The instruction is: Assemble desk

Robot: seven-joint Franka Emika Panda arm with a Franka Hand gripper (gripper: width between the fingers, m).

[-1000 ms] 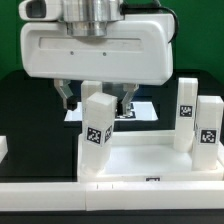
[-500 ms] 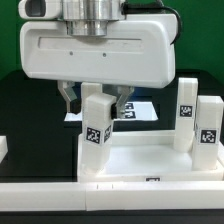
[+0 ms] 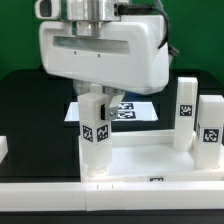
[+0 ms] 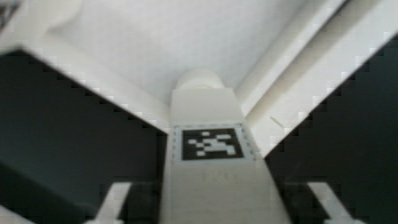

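Standing between the closed pincer (image 4: 214,205) fingers, gripped: tagged leg (image 3: 96,128) on desk top (image 3: 150,160).

Robot body, ext. view: big glossy white plastic gripper housing (image 3: 103,52), boxy w/ rounded corners and a long recessed slot across its front. Above it a silver ribbed metal cylinder flange (image 3: 91,10); dark cable (image 3: 160,20) curves behind on the ext. view's right. Below, fingers mostly hidden, silver-grey where seen. Wrist view: two pale grey flat fingertips (image 4: 116,200), blurry, no markings legible.
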